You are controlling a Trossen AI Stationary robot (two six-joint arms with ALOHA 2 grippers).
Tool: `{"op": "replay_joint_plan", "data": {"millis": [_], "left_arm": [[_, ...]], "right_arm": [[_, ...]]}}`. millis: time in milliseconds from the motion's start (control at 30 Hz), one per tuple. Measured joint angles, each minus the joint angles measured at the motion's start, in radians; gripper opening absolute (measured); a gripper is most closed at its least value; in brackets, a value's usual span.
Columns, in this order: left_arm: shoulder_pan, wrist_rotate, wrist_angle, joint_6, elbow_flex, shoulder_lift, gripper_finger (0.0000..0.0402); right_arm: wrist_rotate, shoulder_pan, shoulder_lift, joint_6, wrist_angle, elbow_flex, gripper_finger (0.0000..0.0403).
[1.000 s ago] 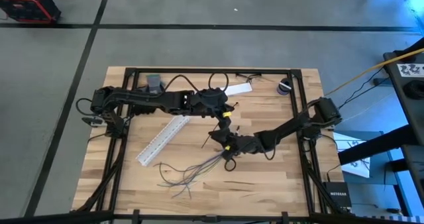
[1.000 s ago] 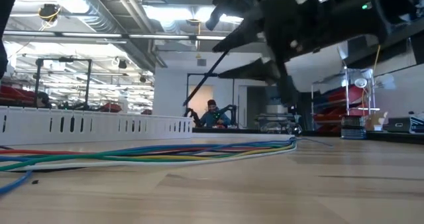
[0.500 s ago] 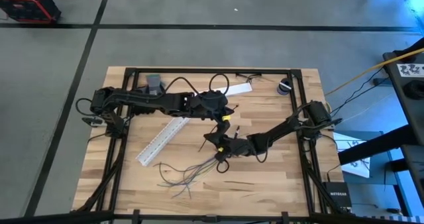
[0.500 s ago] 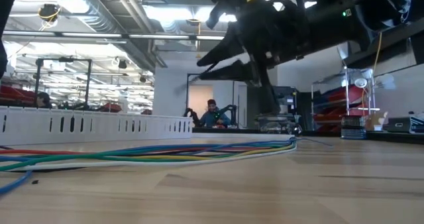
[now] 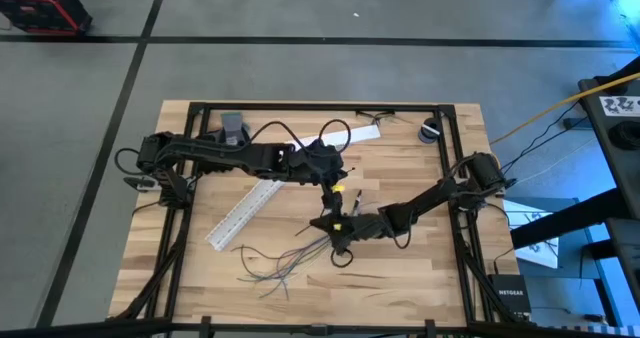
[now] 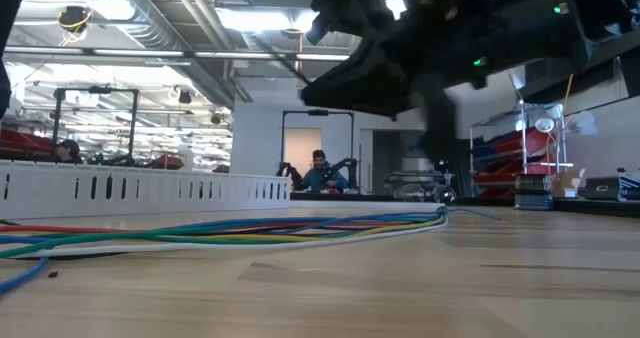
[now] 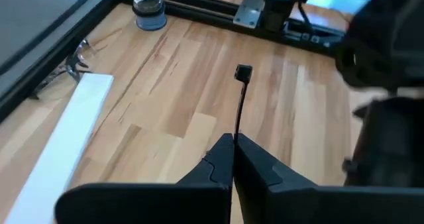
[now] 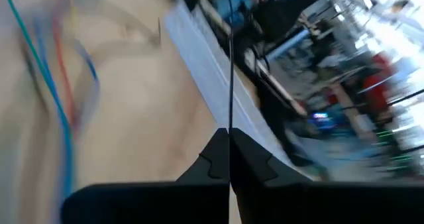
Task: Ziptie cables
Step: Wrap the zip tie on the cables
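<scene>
The cables (image 5: 288, 258) are a loose fan of thin wires lying flat on the wooden table near its front edge. In the low view the cables (image 6: 250, 228) show coloured strands. A thin black zip tie (image 7: 240, 105) is held above the table, just behind them. My left gripper (image 5: 338, 192) reaches in from the far left and is shut on the tie. My right gripper (image 5: 326, 225) comes from the right, a little nearer the front, and is also shut on a thin black strip (image 8: 230, 65). My left gripper pinches the zip tie's strap (image 7: 236, 132) between its two shut fingers. The strap runs on past the fingertips to the square head (image 7: 243, 71), which hangs free above the table. My right gripper pinches the thin black strip (image 8: 229, 121) between its shut fingers. The strip runs straight on past the fingertips, clear of the table.
A long white slotted channel (image 5: 245, 210) lies slanted at the left of the cables. A white flat strip (image 5: 360, 134) and a small tape roll (image 5: 429, 131) lie near the far edge. Black frame rails (image 5: 300, 106) border the table.
My right gripper has rolled about its own line, shifted a little toward the table's front edge and shut on the thin black strip. My left gripper has stayed shut on the zip tie, nearly in place.
</scene>
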Motion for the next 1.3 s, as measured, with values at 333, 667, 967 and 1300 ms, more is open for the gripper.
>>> {"op": "replay_joint_plan", "data": {"millis": [333,667,967,1300], "left_arm": [[-0.059,-0.096,0.02,0.135,-0.042,-0.002,0.0],[-0.114,-0.11,0.202,0.302,-0.154,-0.001,0.0],[-0.146,-0.209,0.255,0.465,-0.191,-0.002,0.0],[-0.197,-0.407,0.298,0.507,-0.192,-0.04,0.0]], "right_arm": [[-0.312,-0.001,-0.107,0.571,0.37,-0.255,0.0001],[-0.47,-0.001,-0.111,0.871,0.619,-0.379,0.0],[-0.581,-0.002,-0.111,0.974,0.775,-0.388,0.0],[-0.411,-0.02,-0.111,1.188,0.772,-0.36,0.0]]}}
